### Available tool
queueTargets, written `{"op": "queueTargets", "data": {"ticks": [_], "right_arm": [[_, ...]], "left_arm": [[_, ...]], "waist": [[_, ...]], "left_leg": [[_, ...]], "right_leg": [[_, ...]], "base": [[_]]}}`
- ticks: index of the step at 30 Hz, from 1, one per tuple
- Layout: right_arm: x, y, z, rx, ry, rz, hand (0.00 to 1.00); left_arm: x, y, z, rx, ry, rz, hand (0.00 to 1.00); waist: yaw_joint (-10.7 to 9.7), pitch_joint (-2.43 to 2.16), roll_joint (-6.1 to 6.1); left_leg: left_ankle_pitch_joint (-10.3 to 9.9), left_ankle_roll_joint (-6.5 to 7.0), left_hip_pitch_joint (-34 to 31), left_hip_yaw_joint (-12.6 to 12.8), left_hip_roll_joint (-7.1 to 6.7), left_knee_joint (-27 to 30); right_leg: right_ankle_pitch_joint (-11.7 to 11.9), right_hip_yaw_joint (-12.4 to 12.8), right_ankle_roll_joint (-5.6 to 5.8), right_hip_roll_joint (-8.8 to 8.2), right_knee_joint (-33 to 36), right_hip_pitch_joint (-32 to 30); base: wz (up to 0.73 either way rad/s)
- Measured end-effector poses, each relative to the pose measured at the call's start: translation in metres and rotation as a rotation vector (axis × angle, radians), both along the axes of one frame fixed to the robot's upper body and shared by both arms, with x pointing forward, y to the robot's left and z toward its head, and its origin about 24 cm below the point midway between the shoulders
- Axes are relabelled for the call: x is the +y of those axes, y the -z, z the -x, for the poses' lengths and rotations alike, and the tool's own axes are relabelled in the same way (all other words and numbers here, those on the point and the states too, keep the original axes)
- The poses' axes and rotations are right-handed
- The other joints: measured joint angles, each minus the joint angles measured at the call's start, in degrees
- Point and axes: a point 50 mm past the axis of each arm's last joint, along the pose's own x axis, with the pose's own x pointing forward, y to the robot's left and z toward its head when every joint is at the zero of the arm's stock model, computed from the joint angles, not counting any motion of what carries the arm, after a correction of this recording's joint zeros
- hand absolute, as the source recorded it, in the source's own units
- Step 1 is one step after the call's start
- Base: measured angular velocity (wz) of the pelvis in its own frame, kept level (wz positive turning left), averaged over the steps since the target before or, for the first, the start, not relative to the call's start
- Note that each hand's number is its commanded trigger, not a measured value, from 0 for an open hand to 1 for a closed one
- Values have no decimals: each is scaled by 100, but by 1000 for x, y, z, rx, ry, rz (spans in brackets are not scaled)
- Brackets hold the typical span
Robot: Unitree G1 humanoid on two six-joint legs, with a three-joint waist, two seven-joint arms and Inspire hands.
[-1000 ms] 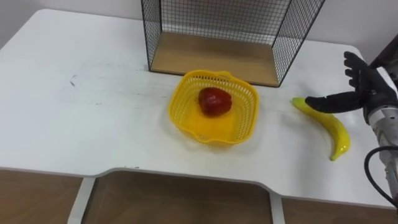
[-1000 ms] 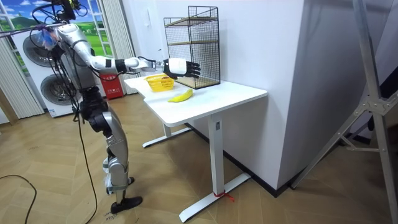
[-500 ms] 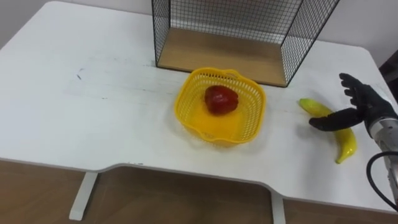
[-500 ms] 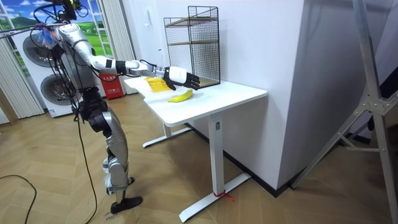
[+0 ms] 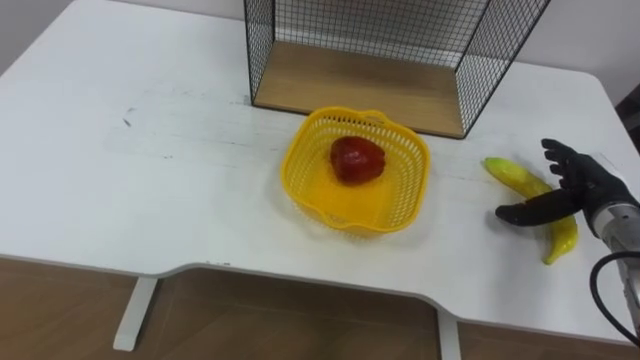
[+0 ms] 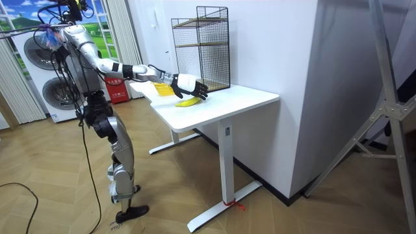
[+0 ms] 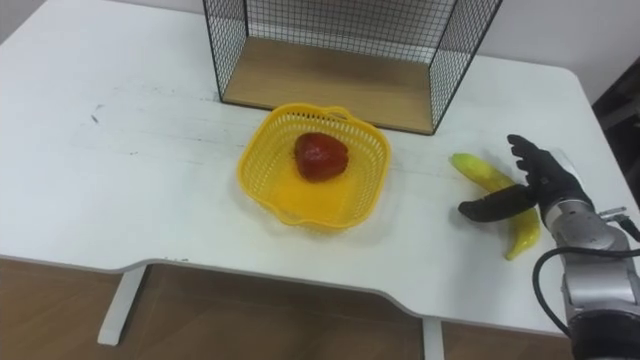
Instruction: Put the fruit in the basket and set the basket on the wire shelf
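Observation:
A yellow plastic basket [image 5: 300, 180] [image 7: 262, 175] sits mid-table with a red apple [image 5: 357, 160] [image 7: 320, 156] inside it. A yellow banana [image 5: 520, 178] [image 7: 478, 170] lies on the white table to the basket's right. My right hand [image 5: 575, 190] [image 7: 540, 185] is over the banana's middle, fingers spread and thumb stretched out toward the basket, open and not closed round the fruit. The wire shelf [image 5: 390, 40] [image 7: 345, 40] with a wooden floor stands just behind the basket. In the room view I stand at the table's long side with my right arm reaching to the banana [image 6: 188, 102].
The white table [image 5: 120, 180] has a curved cut-out in its front edge. Bare tabletop lies left of the basket. The table's right edge runs close behind the banana. A white wall rises behind the shelf.
My right hand has come down and forward from above the banana's near-basket end to its middle. The view has shifted slightly.

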Motion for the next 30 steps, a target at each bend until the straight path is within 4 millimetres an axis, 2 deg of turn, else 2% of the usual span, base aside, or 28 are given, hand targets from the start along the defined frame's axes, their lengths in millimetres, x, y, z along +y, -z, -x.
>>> {"op": "queueTargets", "data": {"ticks": [14, 23, 27, 30], "right_arm": [[-5, 16, 9, 84, 8, -11, 0], [-4, 24, 12, 118, 9, -11, 0], [-5, 30, 16, 141, 14, -12, 0], [-6, 33, 18, 147, 13, -6, 0]], "left_arm": [[1, 0, -2, -4, 8, 16, 0], [9, -3, -2, -4, 14, -6, 0], [9, -2, 3, 13, 13, -4, 0], [8, -1, 7, 27, 11, -1, 0]], "waist": [[13, -12, -13], [48, -24, -127], [42, -2, -102], [53, -1, -70]], "left_leg": [[-1, -1, 41, -15, 7, 25], [-1, -1, 45, -50, 4, 84], [-19, -9, 70, -80, 16, 109], [-30, -10, 74, -84, 16, 121]], "right_leg": [[4, -28, -5, -1, 18, 80], [5, -57, -3, 1, 6, 112], [11, -92, -8, 13, -13, 179], [14, -93, -12, 19, 0, 204]], "base": [[0], [1], [4], [0]]}}
